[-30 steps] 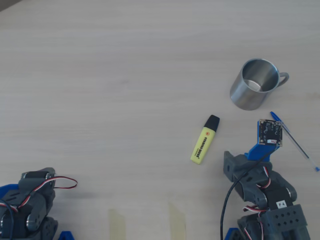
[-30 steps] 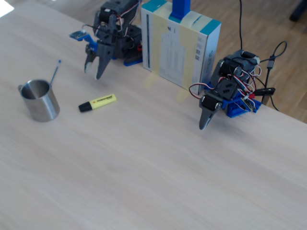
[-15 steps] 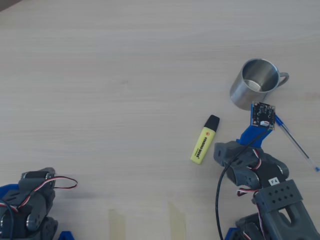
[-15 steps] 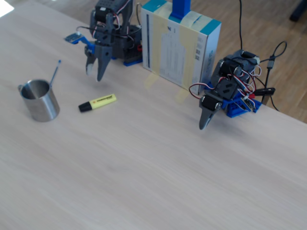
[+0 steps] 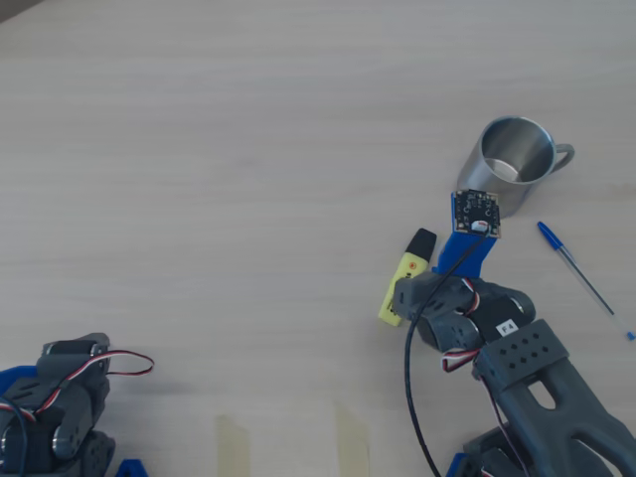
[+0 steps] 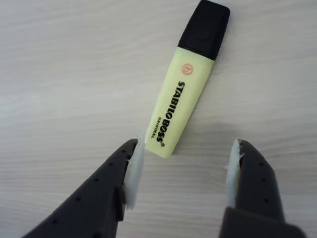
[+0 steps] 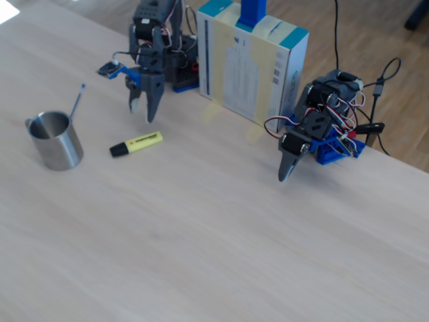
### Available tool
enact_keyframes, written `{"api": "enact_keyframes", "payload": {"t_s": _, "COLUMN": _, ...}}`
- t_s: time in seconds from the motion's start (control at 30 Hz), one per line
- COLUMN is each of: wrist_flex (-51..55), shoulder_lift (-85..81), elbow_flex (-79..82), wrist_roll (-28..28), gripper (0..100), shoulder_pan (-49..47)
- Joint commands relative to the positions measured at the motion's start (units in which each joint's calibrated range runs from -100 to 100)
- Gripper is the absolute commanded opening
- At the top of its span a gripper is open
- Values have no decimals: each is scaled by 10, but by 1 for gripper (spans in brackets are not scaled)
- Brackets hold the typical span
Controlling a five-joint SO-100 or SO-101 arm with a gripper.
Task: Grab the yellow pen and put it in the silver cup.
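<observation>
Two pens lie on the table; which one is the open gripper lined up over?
The yellow pen, chunky with a black cap, just ahead of the gripper. The thin blue pen lies apart, beyond the silver cup.

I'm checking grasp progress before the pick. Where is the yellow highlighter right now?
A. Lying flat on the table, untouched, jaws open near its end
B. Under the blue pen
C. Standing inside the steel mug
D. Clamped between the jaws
A: in the wrist view the highlighter lies flat on the table, with the gripper open just short of its uncapped end.
</observation>
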Motion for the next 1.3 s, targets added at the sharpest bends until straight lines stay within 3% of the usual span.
{"api": "enact_keyframes", "payload": {"t_s": 0.0, "wrist_flex": -5, "shoulder_lift": 19, "elbow_flex": -43, "wrist_roll": -2, "gripper": 27, "shoulder_pan": -10}}
{"api": "enact_keyframes", "payload": {"t_s": 0.57, "wrist_flex": -30, "shoulder_lift": 134, "elbow_flex": -166, "wrist_roll": 0, "gripper": 27, "shoulder_pan": -1}}
{"api": "enact_keyframes", "payload": {"t_s": 1.27, "wrist_flex": -124, "shoulder_lift": 243, "elbow_flex": -169, "wrist_roll": -2, "gripper": 27, "shoulder_pan": 73}}
